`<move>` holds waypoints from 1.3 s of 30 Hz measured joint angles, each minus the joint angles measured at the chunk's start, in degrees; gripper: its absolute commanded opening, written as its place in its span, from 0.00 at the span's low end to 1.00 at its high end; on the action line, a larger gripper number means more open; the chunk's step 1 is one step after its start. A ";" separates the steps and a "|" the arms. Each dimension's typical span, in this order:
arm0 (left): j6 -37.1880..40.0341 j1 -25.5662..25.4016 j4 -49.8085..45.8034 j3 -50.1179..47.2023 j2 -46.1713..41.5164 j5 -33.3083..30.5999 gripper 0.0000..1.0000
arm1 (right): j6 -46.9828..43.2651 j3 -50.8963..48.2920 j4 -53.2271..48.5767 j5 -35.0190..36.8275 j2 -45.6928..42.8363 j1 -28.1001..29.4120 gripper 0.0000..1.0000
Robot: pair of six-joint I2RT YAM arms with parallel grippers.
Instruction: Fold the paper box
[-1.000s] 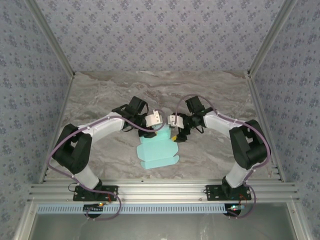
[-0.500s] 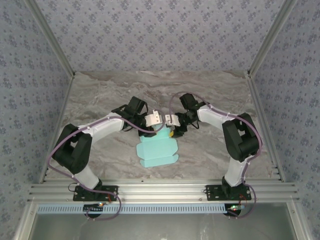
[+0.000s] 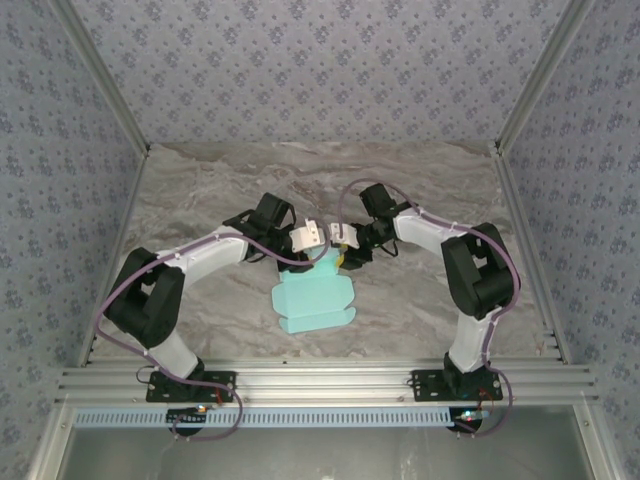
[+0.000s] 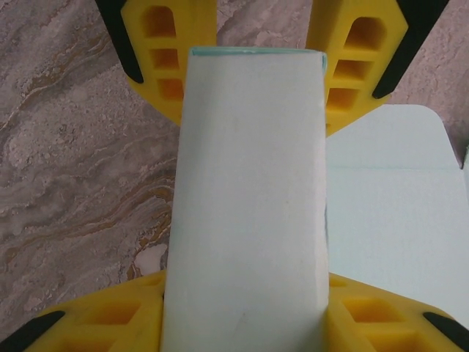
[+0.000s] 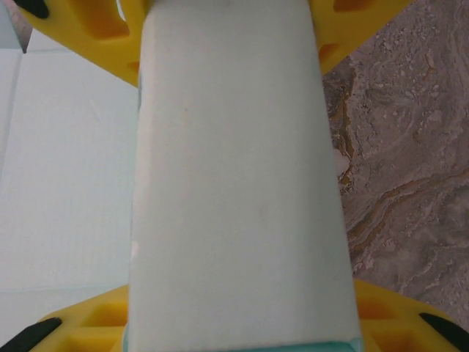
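Holding, left fingers: my left gripper (image 4: 242,319) has its yellow fingers (image 4: 102,319) at the bottom of its wrist view, pressed against both sides of a raised pale panel of the paper box (image 4: 249,183).
Right fingers: my right gripper (image 5: 242,326) clamps that same panel from the opposite end, with its fingers (image 5: 399,315) snug on each edge.
Meeting point: seen from overhead, the two grippers sit almost nose to nose at centre frame.
Box: I see the rest of the turquoise sheet lying flat just below the grippers, at frame centre.
Table (image 3: 200,190): marbled grey, under the sheet.
Arms: both bow inward from the lower corners.
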 measured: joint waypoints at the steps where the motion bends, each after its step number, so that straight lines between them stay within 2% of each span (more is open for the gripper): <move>1: -0.26 0.13 0.09 0.00 0.04 -0.02 0.39 | 1.29 0.26 -0.02 -0.11 0.22 0.00 0.40; 9: -1.81 1.44 1.07 0.00 0.39 -0.87 0.38 | 11.52 -0.79 5.97 4.81 -0.17 1.44 0.40; 14: -2.38 1.51 1.81 -0.13 0.39 -1.57 0.39 | 17.27 -4.79 13.44 7.41 -1.90 2.23 0.35; 17: -2.73 1.51 2.12 -0.17 0.39 -2.01 0.39 | 18.78 -5.99 16.13 7.69 -2.19 2.34 0.37; 19: -2.80 1.51 2.27 -0.28 0.39 -2.03 0.39 | 18.71 -6.62 17.20 7.43 -2.38 2.32 0.42; 24: -2.80 1.25 2.69 -0.63 0.48 -0.68 0.39 | 14.23 -7.50 17.68 5.33 -2.47 2.05 0.55; 28: -2.78 0.09 2.73 -0.83 0.72 1.36 0.39 | 10.29 -8.04 16.55 1.99 -2.47 1.55 0.60; 32: -2.73 -0.17 2.82 -0.96 0.74 1.92 0.39 | 5.22 -7.54 12.94 -0.61 -2.47 0.42 0.63; 39: -2.58 -0.15 2.69 -0.96 0.76 1.90 0.39 | -6.99 -1.77 -0.87 -4.70 -2.47 -3.02 0.63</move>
